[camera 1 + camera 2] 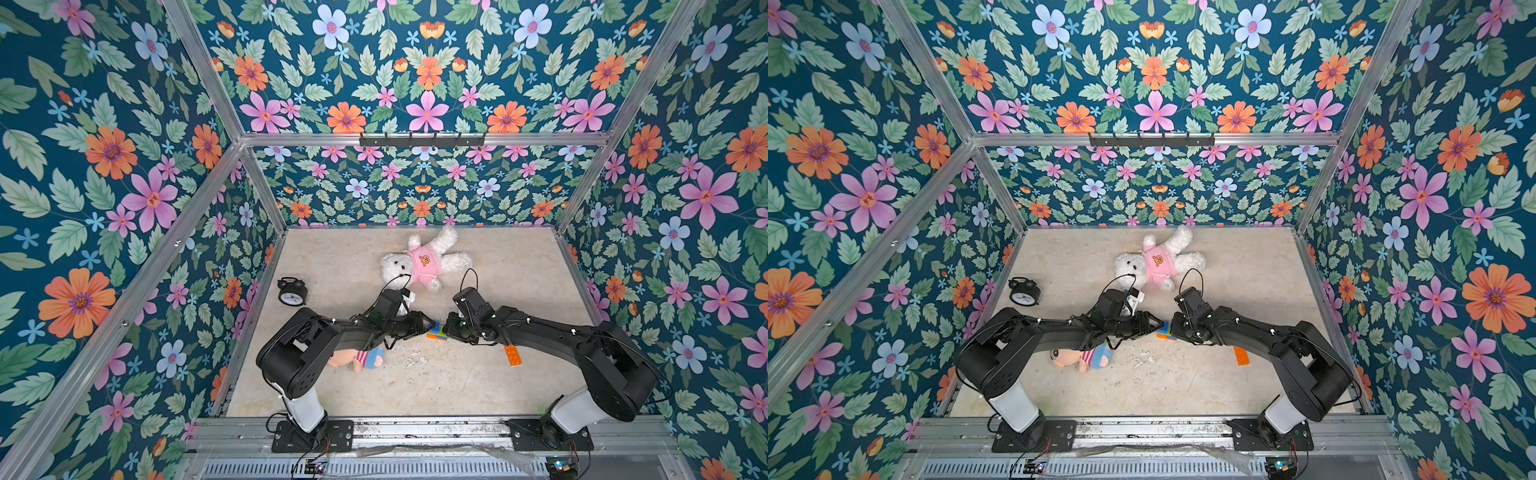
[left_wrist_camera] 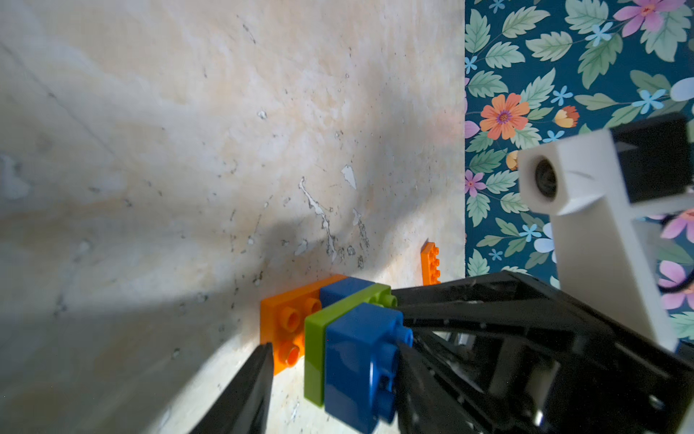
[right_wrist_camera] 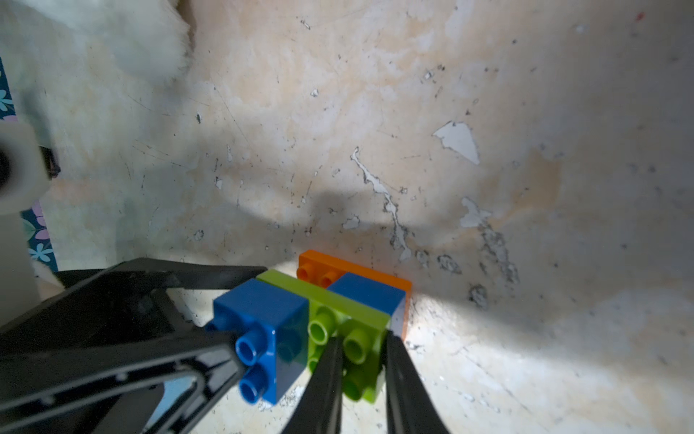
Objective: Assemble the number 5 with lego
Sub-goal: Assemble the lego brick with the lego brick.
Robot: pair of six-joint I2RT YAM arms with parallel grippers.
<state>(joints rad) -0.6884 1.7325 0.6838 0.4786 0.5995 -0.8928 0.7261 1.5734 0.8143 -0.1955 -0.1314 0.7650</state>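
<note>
Both arms meet over the middle of the bench (image 1: pixel 498 266), right at the lego stack (image 1: pixel 437 332) — four bricks joined, lying on its side on the bench in both top views. In the right wrist view the layers go: long orange brick (image 3: pixel 356 268), inner blue brick (image 3: pixel 368 291), lime green brick (image 3: pixel 300 287), then the end blue brick (image 3: pixel 263 308) with its studs pointing out sideways.

The right hand (image 3: pixel 362 345) is clenched on the lime green brick, with one finger on each side of its studded end. The left hand (image 2: pixel 334 347) is spread around the end blue brick. One finger (image 2: pixel 417 368) sits against the blue studs, while the other finger (image 2: pixel 255 375) stands off with a strip of orange showing in the gap, so it reads as released, not squeezing.

The fifth piece, a loose orange brick (image 1: pixel 513 355), lies flat on the bench just beside the right forearm, apart from the stack.

Other stuff on the bench: a white teddy bear (image 1: pixel 424 259) in a pink top towards the back, a black alarm clock (image 1: pixel 292 291) over on the left side, and a small plush doll (image 1: pixel 359 359) with a striped middle — that one is partly tucked under the left arm
</note>
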